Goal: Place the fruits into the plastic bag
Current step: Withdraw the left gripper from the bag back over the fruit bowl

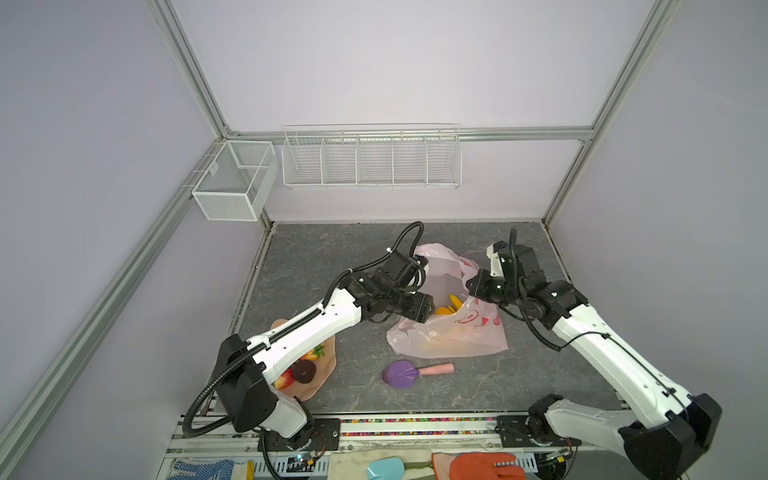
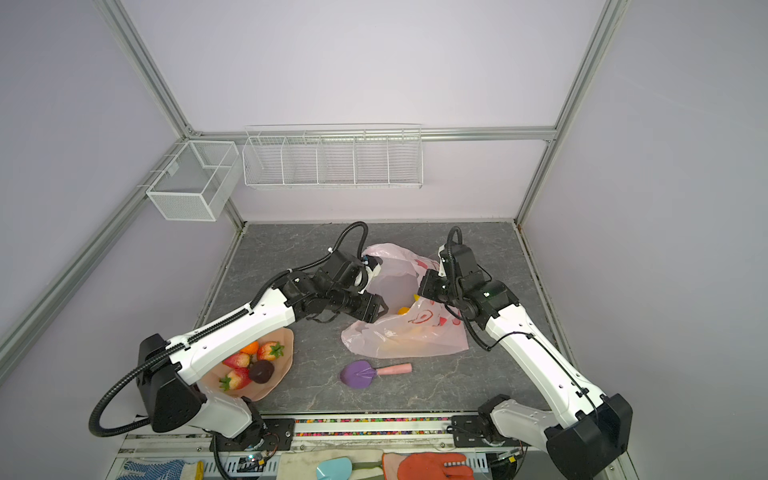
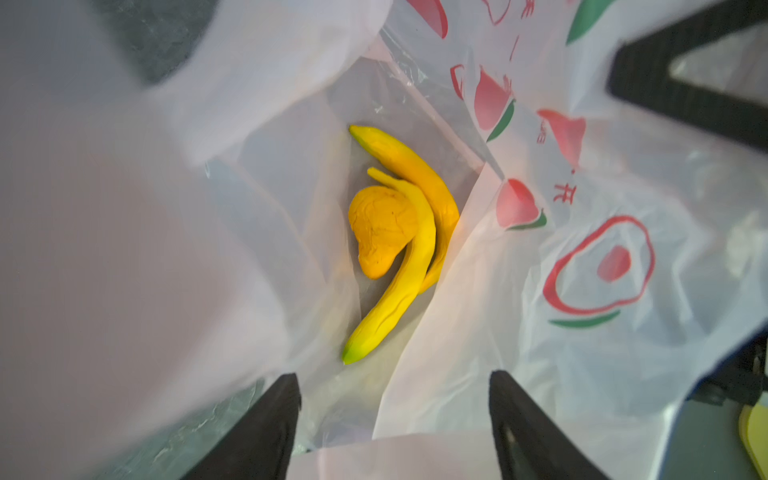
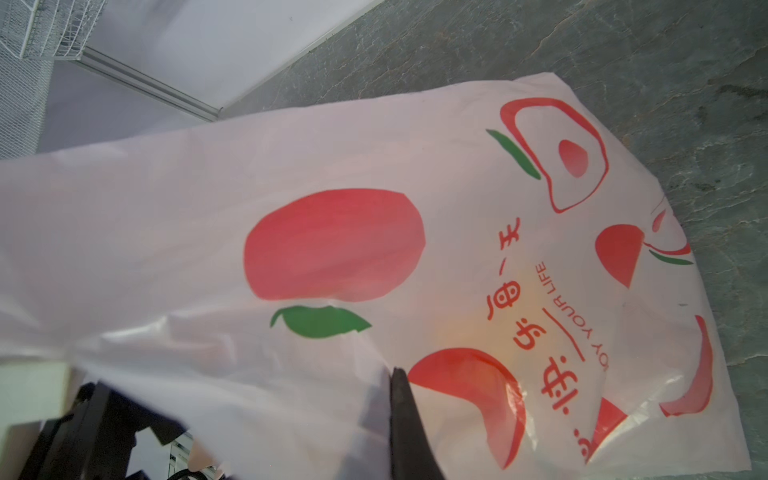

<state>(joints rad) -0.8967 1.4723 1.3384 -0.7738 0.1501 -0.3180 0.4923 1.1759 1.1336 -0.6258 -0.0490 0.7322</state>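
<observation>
The pale pink plastic bag (image 1: 457,340) (image 2: 415,340) lies mid-table with its mouth held up. My right gripper (image 1: 471,286) (image 4: 392,372) is shut on the bag's rim (image 4: 208,208). At the bag's mouth my left gripper (image 1: 428,309) (image 3: 395,376) is open and empty. Below it, inside the bag (image 3: 582,353), lie two yellow bananas (image 3: 415,187) and an orange-yellow fruit (image 3: 382,224). Strawberries (image 2: 270,350) and a dark maroon ball (image 2: 261,371) sit in the peach bowl (image 2: 266,392) under the left arm.
A purple scoop with a pink handle (image 1: 401,373) (image 2: 359,373) lies in front of the bag. White wire baskets (image 1: 372,160) hang on the back wall. Gloves (image 1: 482,467) and a blue scoop (image 1: 384,468) lie beyond the front rail.
</observation>
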